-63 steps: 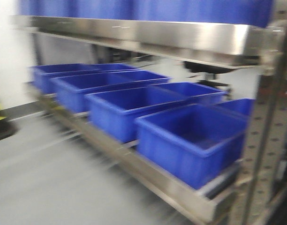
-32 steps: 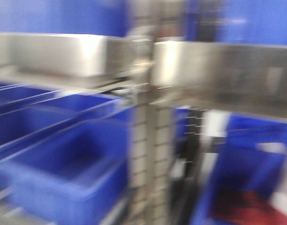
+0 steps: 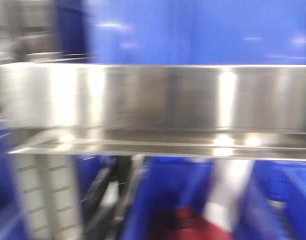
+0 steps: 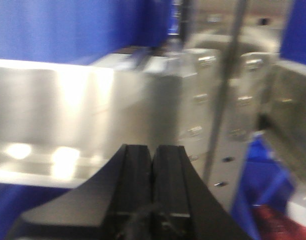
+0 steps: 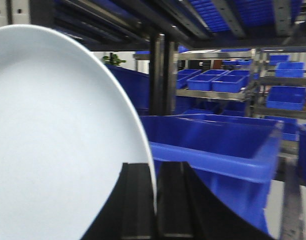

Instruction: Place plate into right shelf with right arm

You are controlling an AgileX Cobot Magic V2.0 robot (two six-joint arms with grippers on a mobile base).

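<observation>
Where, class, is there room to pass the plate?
Free: the gap above the near blue bin, between its rim and the dark rails overhead; its floor is hidden. Crowded: the plate in the right gripper fills the left.

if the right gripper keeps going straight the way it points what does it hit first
Likely the blue bin straight ahead, at its near rim. The plate clamped in the right gripper sticks out ahead of it, so its edge would probably touch first; depth is unclear.
</observation>
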